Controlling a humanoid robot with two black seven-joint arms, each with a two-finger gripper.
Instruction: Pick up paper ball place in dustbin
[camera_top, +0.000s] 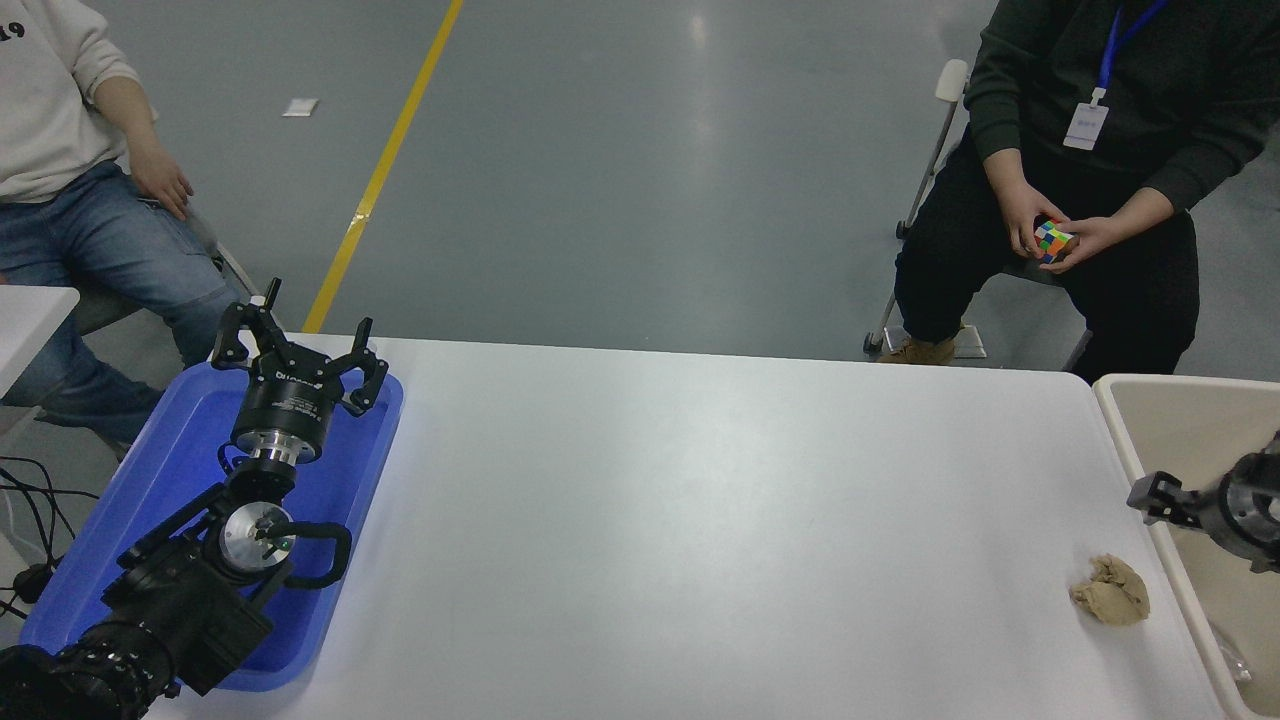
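Observation:
The paper ball (1110, 591), a tan crumpled wad, lies on the white table (700, 520) near its right edge. Just right of it stands the beige dustbin (1125, 420), cut off by the picture's edge. My right gripper (1152, 497) comes in from the right edge over the bin's near wall. It hangs a little above and to the right of the ball and does not touch it. Its body is partly cut off. My left gripper (298, 352) is parked open over the blue tray at the lower left, with nothing in it.
A shallow blue tray (150, 490) lies under the left arm at the table's left edge. One person sits at the far right turning a multicoloured cube (1052, 241) in both hands, and another sits at the far left. Cables hang at the left edge.

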